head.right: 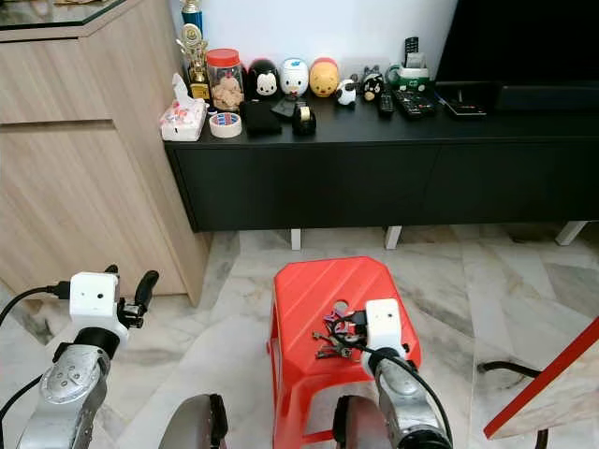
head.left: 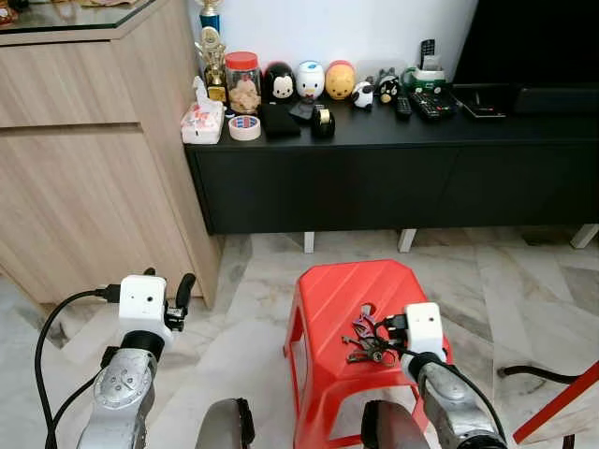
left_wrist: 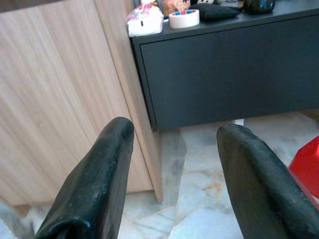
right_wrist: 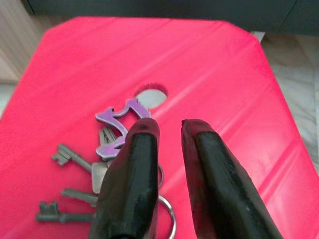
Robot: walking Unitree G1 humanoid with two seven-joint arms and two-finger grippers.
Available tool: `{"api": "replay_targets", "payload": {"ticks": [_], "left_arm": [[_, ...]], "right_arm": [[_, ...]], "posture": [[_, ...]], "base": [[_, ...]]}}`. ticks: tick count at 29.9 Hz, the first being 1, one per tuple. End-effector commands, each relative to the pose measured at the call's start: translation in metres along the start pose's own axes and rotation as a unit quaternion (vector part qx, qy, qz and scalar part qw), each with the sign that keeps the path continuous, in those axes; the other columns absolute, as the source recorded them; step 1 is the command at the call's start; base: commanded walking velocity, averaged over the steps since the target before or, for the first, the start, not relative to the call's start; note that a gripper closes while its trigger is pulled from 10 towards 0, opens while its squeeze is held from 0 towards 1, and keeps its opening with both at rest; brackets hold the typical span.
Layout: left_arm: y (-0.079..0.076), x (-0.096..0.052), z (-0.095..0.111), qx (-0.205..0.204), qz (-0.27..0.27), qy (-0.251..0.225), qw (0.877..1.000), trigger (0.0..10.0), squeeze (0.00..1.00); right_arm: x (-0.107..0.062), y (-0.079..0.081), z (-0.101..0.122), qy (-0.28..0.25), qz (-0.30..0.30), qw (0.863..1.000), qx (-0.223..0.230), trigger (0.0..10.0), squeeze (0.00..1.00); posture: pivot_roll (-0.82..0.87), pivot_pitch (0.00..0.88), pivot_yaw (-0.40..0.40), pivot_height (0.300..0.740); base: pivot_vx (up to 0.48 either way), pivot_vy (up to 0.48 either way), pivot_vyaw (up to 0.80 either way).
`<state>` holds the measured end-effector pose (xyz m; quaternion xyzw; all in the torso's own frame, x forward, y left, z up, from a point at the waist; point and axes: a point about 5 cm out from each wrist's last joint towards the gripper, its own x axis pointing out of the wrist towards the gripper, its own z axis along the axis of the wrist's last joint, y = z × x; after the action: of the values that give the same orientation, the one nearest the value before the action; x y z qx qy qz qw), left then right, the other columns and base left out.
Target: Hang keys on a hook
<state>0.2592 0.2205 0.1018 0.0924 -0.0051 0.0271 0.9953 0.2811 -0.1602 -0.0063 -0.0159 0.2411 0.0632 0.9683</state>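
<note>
On a marble floor before a black TV console (head.left: 374, 178), a red plastic stool (head.left: 328, 309) carries a bunch of keys (right_wrist: 99, 169). The right gripper (right_wrist: 169, 130) hovers just over them, fingers narrowly apart, gripping nothing. The left gripper (left_wrist: 172, 144) is held wide open near a wooden cabinet (head.left: 84, 168).

Stool (head.left: 337, 299) on the floor ahead, before a long low cabinet (head.left: 393, 178) set against the wall. Bunch of keys (right_wrist: 107, 164) on the stool's seat, toward its near left part, beside the hole in the seat. Right gripper (right_wrist: 167, 130) just over the keys, apparently not gripping them. Left gripper (left_wrist: 172, 149) well left of the stool, before a tall wooden cupboard (head.left: 84, 140). Tape roll (head.left: 244, 127), jar (head.left: 243, 82) and tissue pack (head.left: 201, 122) on the cabinet's left end; remote controls (head.left: 430, 103) further right.
</note>
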Motion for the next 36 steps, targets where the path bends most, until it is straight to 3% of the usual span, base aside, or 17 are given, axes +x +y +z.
{"api": "replay_targets", "payload": {"ticks": [1, 2, 3, 5, 15, 29, 32, 33, 34, 35, 36], "left_arm": [[0.001, -0.003, 0.001, 0.001, 0.004, -0.001, 1.0, 10.0, 0.0], [0.001, -0.005, 0.0, 0.001, 0.004, 0.0, 1.0, 10.0, 0.0], [0.001, -0.006, 0.0, 0.001, 0.004, 0.001, 1.0, 10.0, 0.0], [0.0, -0.006, -0.001, 0.002, 0.003, 0.003, 1.0, 10.0, 0.0], [-0.001, -0.004, 0.003, 0.004, 0.001, 0.0, 1.0, 10.0, 0.0], [0.001, -0.007, 0.008, 0.008, 0.015, -0.01, 1.0, 10.0, 0.0], [-0.001, -0.007, 0.008, 0.015, 0.004, -0.006, 1.0, 10.0, 0.0], [-0.002, -0.007, 0.007, 0.019, 0.0, -0.004, 1.0, 10.0, 0.0], [-0.002, -0.007, 0.007, 0.019, 0.0, -0.003, 1.0, 10.0, 0.0], [-0.002, -0.008, 0.006, 0.017, 0.001, -0.002, 1.0, 10.0, 0.0], [-0.002, -0.008, 0.006, 0.017, 0.001, -0.002, 1.0, 10.0, 0.0]], "right_arm": [[0.004, -0.004, 0.004, 0.015, 0.001, 1.0, -0.011, 10.0, 0.0], [0.004, -0.004, 0.002, 0.025, 0.005, 1.0, -0.015, 10.0, 0.0], [0.004, -0.002, -0.002, 0.042, 0.026, 0.999, -0.01, 10.0, 0.98], [0.004, -0.001, -0.004, 0.053, 0.042, 0.997, -0.022, 10.0, 1.0], [0.004, 0.006, -0.015, 0.103, 0.097, 0.984, -0.106, 10.0, 1.0], [0.008, 0.0, 0.007, 0.045, 0.099, 0.988, -0.108, 10.0, 1.0], [0.007, -0.004, 0.009, 0.043, 0.112, 0.983, -0.142, 10.0, 0.94], [0.005, -0.006, 0.007, 0.044, 0.123, 0.976, -0.173, 10.0, 0.67], [0.005, -0.007, 0.007, 0.046, 0.126, 0.974, -0.181, 10.0, 0.25], [0.004, -0.009, 0.007, 0.049, 0.127, 0.973, -0.184, 10.0, 0.0], [0.004, -0.009, 0.007, 0.049, 0.127, 0.973, -0.184, 10.0, 0.0]], "posture": [[0.09, 0.0, -0.019, 0.574], [0.09, 0.0, -0.02, 0.574], [0.09, 0.0, -0.021, 0.574], [0.09, 0.0, -0.021, 0.574], [0.1, 0.0, -0.029, 0.574], [0.1, 0.0, -0.05, 0.574], [0.1, 0.0, -0.05, 0.574], [0.1, 0.0, -0.05, 0.574], [0.1, 0.0, -0.049, 0.574], [0.1, 0.0, -0.049, 0.574], [0.1, 0.0, -0.049, 0.574]], "base": [[0.0, 0.0, 0.0], [0.0, 0.0, 0.0], [0.0, 0.0, 0.0], [0.0, 0.0, 0.0], [0.0, 0.0, 0.0], [0.0, 0.0, 0.0], [0.0, 0.0, 0.0], [0.0, 0.0, 0.0], [0.0, 0.0, 0.0], [0.0, 0.0, 0.0], [0.0, 0.0, 0.0]]}}
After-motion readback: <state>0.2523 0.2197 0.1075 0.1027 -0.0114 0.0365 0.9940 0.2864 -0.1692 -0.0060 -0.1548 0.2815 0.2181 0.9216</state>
